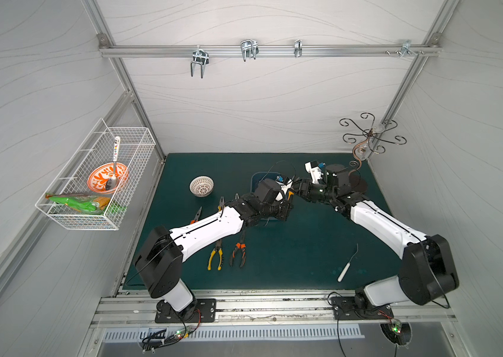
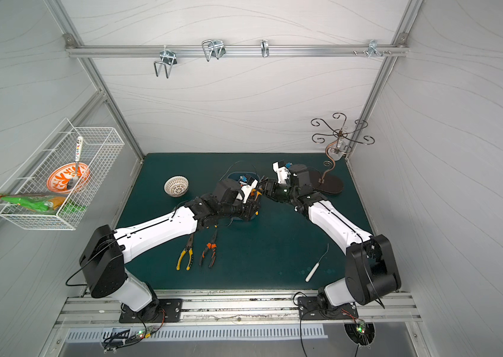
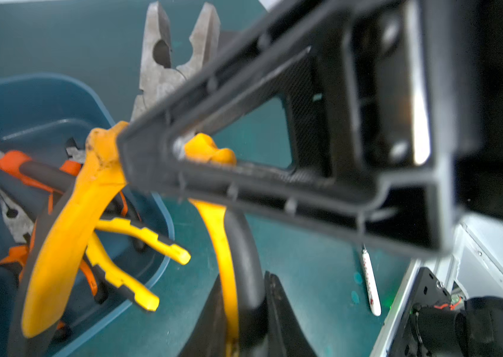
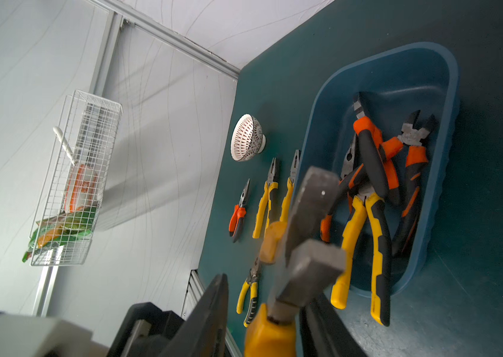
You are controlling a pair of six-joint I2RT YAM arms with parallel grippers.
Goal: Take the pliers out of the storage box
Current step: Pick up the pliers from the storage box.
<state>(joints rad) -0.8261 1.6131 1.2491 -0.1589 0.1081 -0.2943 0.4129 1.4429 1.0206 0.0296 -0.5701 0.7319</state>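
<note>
The coming move turns on the held pliers (image 3: 163, 71), which hang in the air between the two arms. They are above the side of the storage box (image 4: 414, 68) that faces the right edge of the table (image 1: 305, 247). The box itself sits mid-table, nearer the rear edge. The left jaws are pressed together on one yellow-and-black handle (image 3: 228, 247), low down near its end. The tool therefore stands with its blunt grey head pointing away from them and its handles splayed. The other handle (image 3: 58, 247) hangs free on the box side, and I cannot tell whether it touches the boxed pliers (image 4: 364, 247). The right jaws reach in from the opposite side and straddle the neck, where the handles meet the head. In the right wrist view the head rises between the two fingers (image 4: 210, 309) with a gap showing on one side, so these jaws look spread around the tool, not clamped on it. They cross its long axis at a slant, not squarely. Both arms are at the tool: the left arm (image 1: 207, 228) at the handle end, the right arm (image 1: 376, 219) at the neck. This looks like a hand-over. The right jaws would need to close on the neck before the left jaws let go. The carry should then go up and toward the right edge, so the free handle clears the box rim. The laid-out pliers (image 1: 216, 255) lie on the table toward the left edge.
</note>
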